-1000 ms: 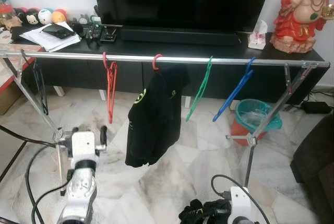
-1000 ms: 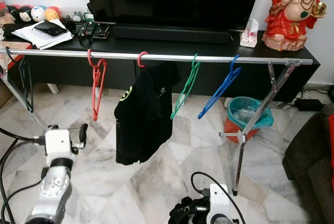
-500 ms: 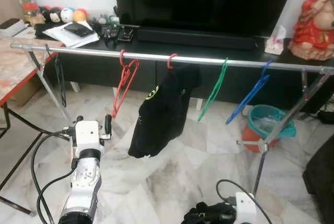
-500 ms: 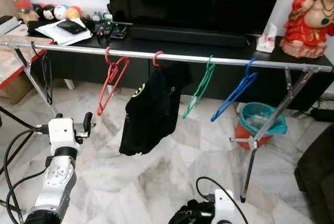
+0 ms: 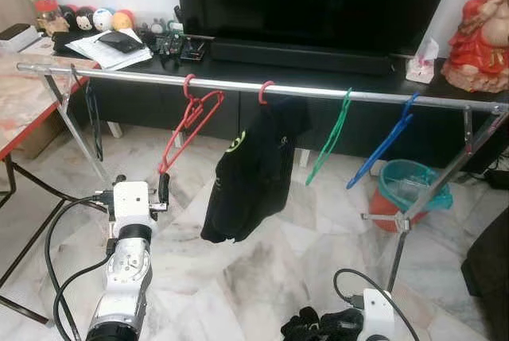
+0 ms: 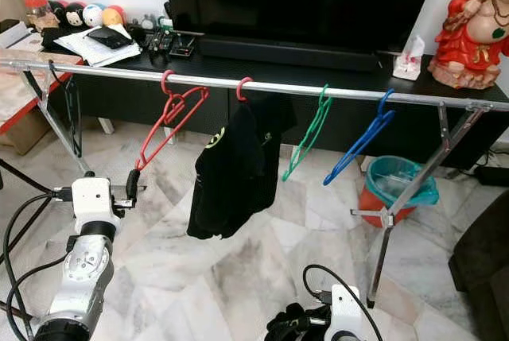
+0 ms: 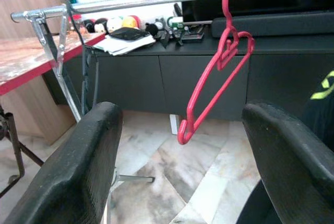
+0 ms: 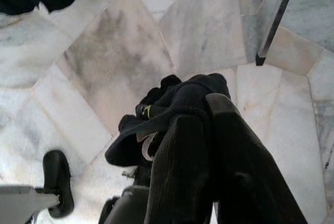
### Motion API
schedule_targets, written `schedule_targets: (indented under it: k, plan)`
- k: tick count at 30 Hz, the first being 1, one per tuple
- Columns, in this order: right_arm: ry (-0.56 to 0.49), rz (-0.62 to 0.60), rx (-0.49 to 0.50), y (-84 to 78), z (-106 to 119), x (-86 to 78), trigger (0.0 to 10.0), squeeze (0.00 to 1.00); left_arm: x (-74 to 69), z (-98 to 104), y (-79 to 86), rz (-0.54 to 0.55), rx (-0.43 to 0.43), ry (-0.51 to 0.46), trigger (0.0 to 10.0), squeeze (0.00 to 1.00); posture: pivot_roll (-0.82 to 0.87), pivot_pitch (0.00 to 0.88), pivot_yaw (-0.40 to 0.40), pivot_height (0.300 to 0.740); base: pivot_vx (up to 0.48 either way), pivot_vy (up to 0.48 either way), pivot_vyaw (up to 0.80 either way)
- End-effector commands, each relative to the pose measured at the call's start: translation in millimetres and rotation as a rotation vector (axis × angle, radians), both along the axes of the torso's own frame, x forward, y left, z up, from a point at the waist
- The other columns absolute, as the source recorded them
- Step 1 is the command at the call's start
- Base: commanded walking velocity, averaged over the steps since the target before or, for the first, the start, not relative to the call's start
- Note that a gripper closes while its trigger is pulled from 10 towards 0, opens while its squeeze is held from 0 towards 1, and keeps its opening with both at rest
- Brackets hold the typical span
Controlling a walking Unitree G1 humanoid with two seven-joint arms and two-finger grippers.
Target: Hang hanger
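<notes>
A silver clothes rail crosses in front of me. On it a red hanger hangs tilted, its lower end swung out to the left. Just below that end my left gripper stands open; in the left wrist view the red hanger shows between the wide-apart fingers, farther off and apart from them. A black shirt hangs on a second red hanger. Low at the front, my right gripper is shut on a bunched black garment.
A green hanger, a blue hanger and a black hanger also hang on the rail. Behind stand a black TV bench and a red statue. A teal bin sits at the right, a red-edged table at the left.
The red hanger has swung from hanging straight down to tilted, its lower end out to the left. The camera shifted earlier. The right gripper still holds the black garment.
</notes>
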State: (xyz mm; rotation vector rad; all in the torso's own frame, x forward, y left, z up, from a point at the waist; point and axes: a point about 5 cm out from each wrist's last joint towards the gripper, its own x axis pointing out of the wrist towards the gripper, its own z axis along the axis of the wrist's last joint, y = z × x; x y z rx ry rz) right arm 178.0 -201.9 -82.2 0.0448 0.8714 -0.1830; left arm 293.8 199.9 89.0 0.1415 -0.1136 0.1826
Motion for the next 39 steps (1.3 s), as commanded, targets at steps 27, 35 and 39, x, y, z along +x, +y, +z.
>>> schedule_targets:
  k: [27,35,39]
  plan:
    - [-0.173,-0.025,-0.008,3.8,20,34.4,10.0,0.0,1.5,8,-2.0,-0.022,-0.01,-0.004,10.0,0.0,0.09,0.019,-0.047,0.736,0.261,0.0,0.0]
    - [-0.115,-0.004,-0.013,8.6,13,23.9,10.0,0.0,2.8,12,-0.8,-0.023,-0.007,-0.015,10.0,0.0,0.09,0.022,-0.048,0.736,0.26,0.0,0.0]
    - [-0.1,0.004,-0.02,9.2,11,21.7,10.0,0.0,3.0,13,-0.3,-0.022,-0.006,-0.017,10.0,0.0,0.09,0.022,-0.048,0.736,0.262,0.0,0.0]
